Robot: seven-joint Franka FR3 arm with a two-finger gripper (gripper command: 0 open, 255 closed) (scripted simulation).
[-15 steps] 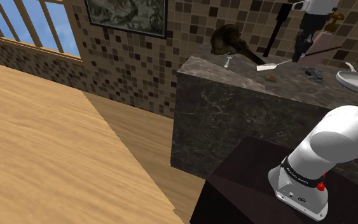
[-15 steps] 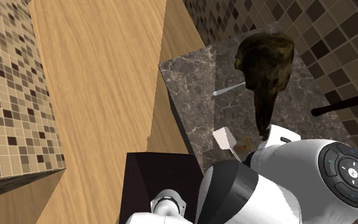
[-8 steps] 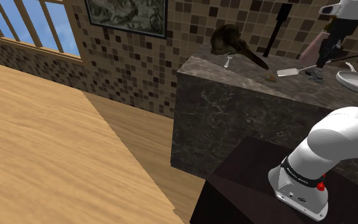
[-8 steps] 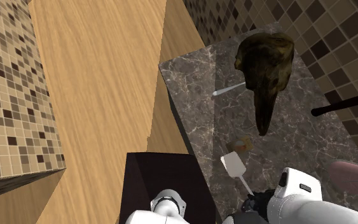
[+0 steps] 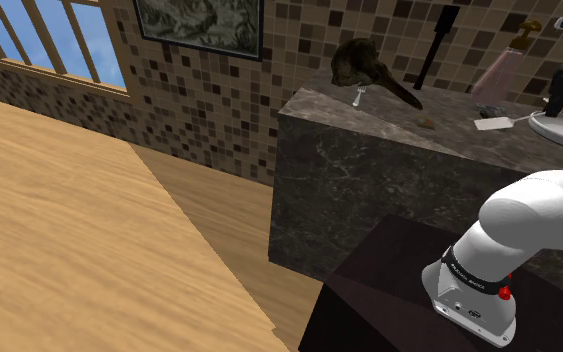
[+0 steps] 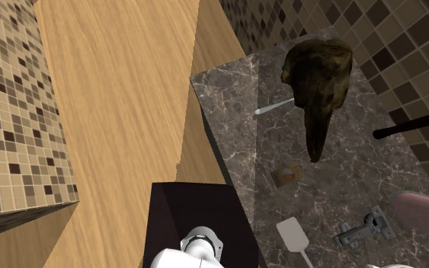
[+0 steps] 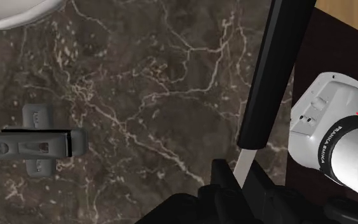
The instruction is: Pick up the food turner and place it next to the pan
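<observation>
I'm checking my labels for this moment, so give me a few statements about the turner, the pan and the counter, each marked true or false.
1. The gripper clasps the food turner. True.
2. The pan is black. False: it is white.
3. A grey hinge lies on the dark marble counter. True.
4. The food turner lies on the wooden floor. False: it is over the counter, between the gripper's fingers.
</observation>
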